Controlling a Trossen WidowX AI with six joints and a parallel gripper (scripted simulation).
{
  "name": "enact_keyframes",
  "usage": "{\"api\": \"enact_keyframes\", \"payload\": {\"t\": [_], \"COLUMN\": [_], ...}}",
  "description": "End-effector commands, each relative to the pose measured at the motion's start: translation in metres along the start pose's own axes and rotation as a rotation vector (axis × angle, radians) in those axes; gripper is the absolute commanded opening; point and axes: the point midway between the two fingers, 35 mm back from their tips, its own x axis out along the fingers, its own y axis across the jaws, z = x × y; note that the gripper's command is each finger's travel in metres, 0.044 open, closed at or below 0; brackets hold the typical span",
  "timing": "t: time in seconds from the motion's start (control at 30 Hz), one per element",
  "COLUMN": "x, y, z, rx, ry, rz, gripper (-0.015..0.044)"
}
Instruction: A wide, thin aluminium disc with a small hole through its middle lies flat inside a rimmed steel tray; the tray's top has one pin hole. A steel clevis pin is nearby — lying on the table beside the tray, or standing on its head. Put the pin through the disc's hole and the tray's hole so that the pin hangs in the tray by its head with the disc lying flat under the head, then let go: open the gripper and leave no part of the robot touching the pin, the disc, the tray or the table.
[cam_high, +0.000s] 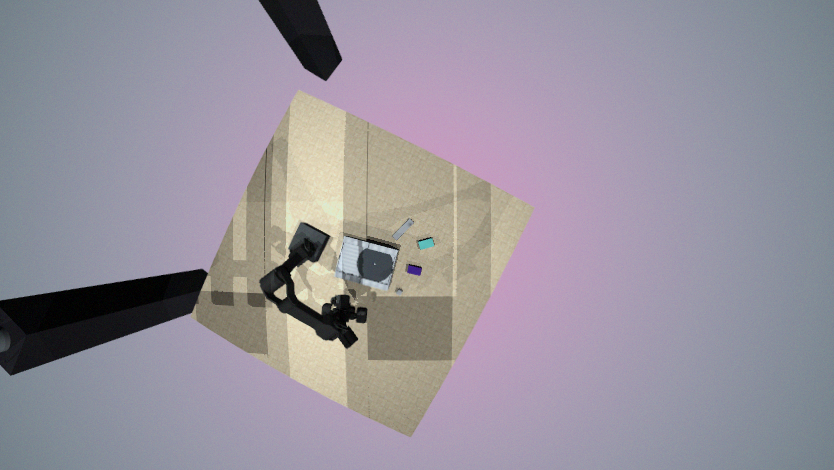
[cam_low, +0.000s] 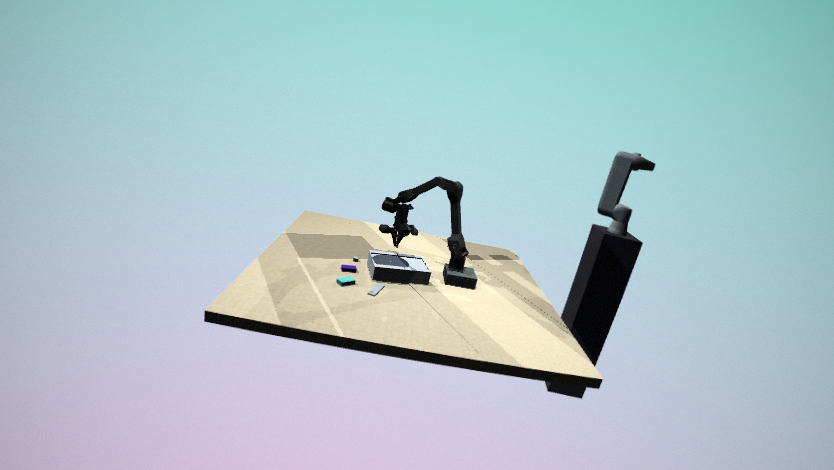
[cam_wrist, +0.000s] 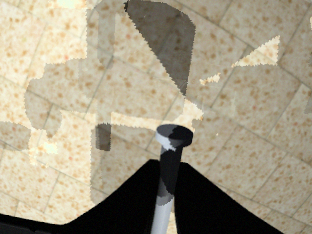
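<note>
The gripper was closed to a narrow gap on the steel pin, pinching its shank between the fingertips. The pin's round, flat head showed just beyond the tips in the wrist view, and the shank ran back between the dark fingers. The arm arched out from its base, and the gripper was over the bench, off to one side of the tray. Whether the pin's head touched the bench could not be told.

The disc lay flat inside the tray, toward the end away from the arm's base. Its small middle hole showed as a pale dot; the pin was not in it.

Around the tray's far end, apart from it, lay a grey strip, a teal block, a purple block and a small grey piece.
</note>
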Motion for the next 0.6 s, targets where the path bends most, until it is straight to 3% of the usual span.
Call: {"api": "enact_keyframes", "payload": {"t": [0.0,0.57], "x": [0.006,0.034], "y": [0.0,-0.002], "z": [0.0,0.0], "rx": [-0.01,-0.012], "ry": [-0.002,-0.002], "rz": [-0.001,-0.001], "gripper": [0.0,0.0]}}
